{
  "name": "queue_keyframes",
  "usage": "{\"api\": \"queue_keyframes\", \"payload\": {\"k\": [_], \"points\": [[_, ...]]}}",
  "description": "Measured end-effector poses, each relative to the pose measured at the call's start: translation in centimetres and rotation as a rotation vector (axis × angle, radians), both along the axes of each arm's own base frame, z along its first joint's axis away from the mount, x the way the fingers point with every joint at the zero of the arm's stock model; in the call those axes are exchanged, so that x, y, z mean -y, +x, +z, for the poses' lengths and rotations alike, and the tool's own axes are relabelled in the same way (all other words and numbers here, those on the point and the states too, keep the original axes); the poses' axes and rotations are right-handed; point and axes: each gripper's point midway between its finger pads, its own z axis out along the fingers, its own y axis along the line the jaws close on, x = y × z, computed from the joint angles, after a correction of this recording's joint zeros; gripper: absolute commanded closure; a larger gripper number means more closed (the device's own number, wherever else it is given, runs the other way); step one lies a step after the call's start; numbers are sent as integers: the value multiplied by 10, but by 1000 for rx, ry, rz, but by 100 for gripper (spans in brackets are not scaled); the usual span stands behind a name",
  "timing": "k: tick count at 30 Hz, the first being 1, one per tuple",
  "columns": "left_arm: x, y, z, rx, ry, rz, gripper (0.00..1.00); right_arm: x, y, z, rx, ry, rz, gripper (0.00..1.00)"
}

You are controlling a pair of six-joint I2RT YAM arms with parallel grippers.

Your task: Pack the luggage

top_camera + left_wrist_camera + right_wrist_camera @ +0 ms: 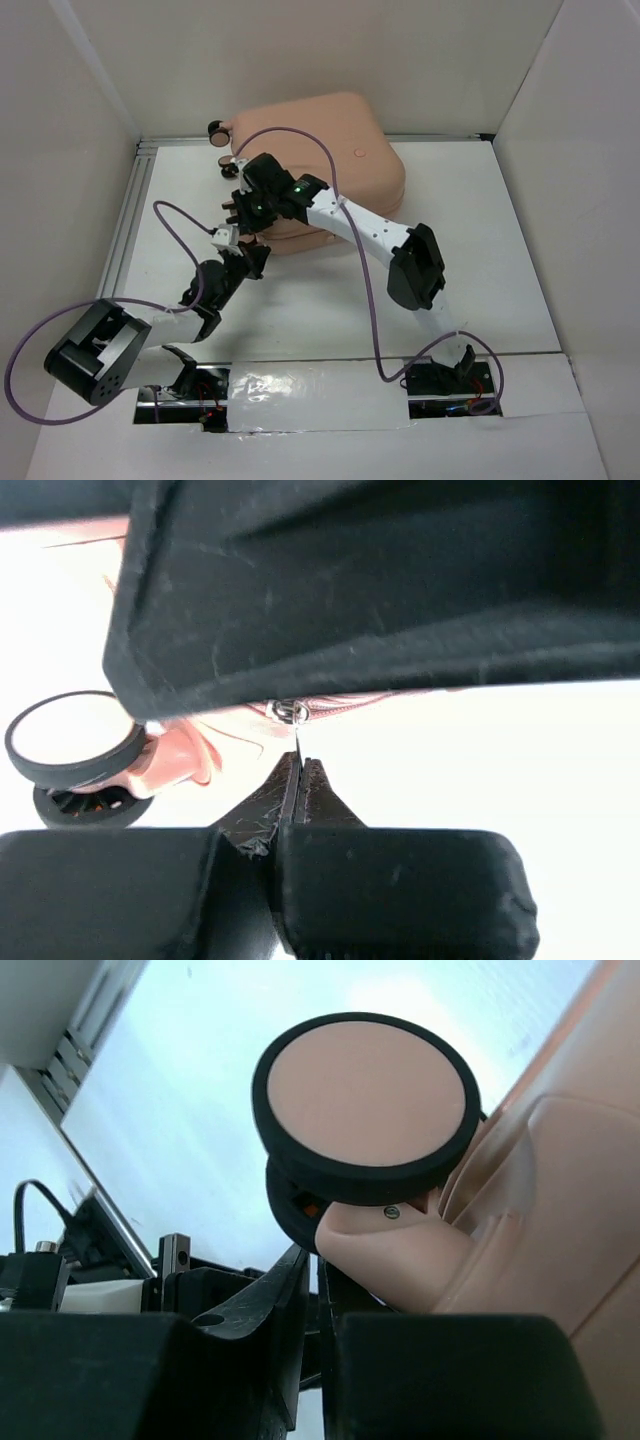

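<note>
The suitcase (340, 140) lies closed and flat at the far middle of the table (480, 250), its peach-pink shell up and its small black-rimmed wheels (215, 129) at its far-left end. Both arms reach to its near-left corner.

The left gripper (228, 238) sits at the near edge of that corner. In the left wrist view its fingers (318, 792) are pressed together, the tips just under a small metal zipper pull (290, 712) on the seam of the case. A thin tab runs from the pull down into the tips, so they appear to pinch it. A wheel (70, 735) shows to the left, and a large black shape fills the top of that view; what it is cannot be told.

The right gripper (238, 205) comes in from the right, across the front of the case, and ends just beyond the left one. From its wrist camera the fingers (290, 1285) are closed on each other with nothing seen between them, right below a wheel (365, 1095) and its pink bracket.

A purple cable (365, 290) loops along each arm.
</note>
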Motion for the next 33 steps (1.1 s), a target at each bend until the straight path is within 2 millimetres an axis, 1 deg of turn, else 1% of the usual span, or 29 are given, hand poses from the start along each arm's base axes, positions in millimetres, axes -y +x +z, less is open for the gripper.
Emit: {"api": "queue_keyframes", "payload": {"k": [4, 7, 9, 10, 11, 12, 13, 14, 15, 16, 17, 18, 19, 20, 21, 22, 23, 24, 25, 26, 27, 29, 30, 31, 33], "points": [[-24, 12, 0, -5, 5, 36, 100, -22, 16, 2, 8, 53, 36, 85], [-38, 19, 2, -3, -5, 56, 100, -35, 26, 7, -8, 96, 33, 85], [-45, 22, 5, 3, -15, 62, 100, -41, 32, 13, -14, 132, 44, 74], [-48, 24, 7, 6, -29, 64, 100, -42, 34, 15, -18, 143, 47, 67], [-49, 24, 9, 10, -39, 59, 100, -41, 36, 17, -21, 151, 49, 50], [-50, 25, 11, 17, -47, 51, 100, -41, 37, 19, -26, 163, 60, 40], [-50, 24, 11, 13, -53, 40, 100, -40, 38, 28, -15, 180, 71, 33], [-49, 24, 11, 9, -60, 34, 100, -36, 40, 37, -9, 196, 75, 29], [-50, 24, 13, 12, -65, 32, 100, -32, 42, 46, -5, 211, 68, 22], [-50, 24, 13, 12, -67, 29, 100, -25, 46, 58, 1, 228, 57, 19], [-50, 24, 13, 12, -70, 21, 100, -18, 53, 74, 21, 257, 44, 17], [-48, 22, 13, 9, -72, 3, 100, -8, 68, 88, 74, 266, 2, 16], [-45, 20, 12, 6, -73, -18, 100, 12, 90, 102, 123, 265, -70, 14], [-41, 18, 12, 2, -76, -42, 100, 33, 107, 114, 147, 275, -115, 14], [-37, 16, 12, 0, -81, -69, 100, 60, 128, 126, 179, 277, -184, 13], [-33, 13, 11, -11, -92, -95, 100, 90, 148, 137, 208, 273, -257, 13], [-29, 12, 11, -16, -97, -116, 100, 121, 164, 147, 240, 263, -331, 10], [-26, 11, 11, -20, -99, -139, 100, 152, 178, 152, 262, 246, -402, 8], [-23, 11, 11, -22, -101, -155, 100, 189, 188, 157, 293, 214, -483, 8], [-20, 10, 11, -26, -103, -170, 100, 222, 194, 161, 326, 180, -559, 7], [-19, 10, 11, -28, -105, -181, 100, 255, 195, 164, 355, 139, -631, 5], [-16, 9, 10, -35, -113, -194, 100, 311, 187, 166, 388, 61, -752, 5], [-16, 9, 10, -35, -116, -198, 100, 334, 184, 167, 409, 38, -800, 5], [-15, 9, 10, -37, -118, -200, 100, 360, 178, 164, 411, 7, -849, 5], [-15, 9, 10, -37, -118, -203, 100, 398, 172, 152, 399, -21, -918, 7]]}}
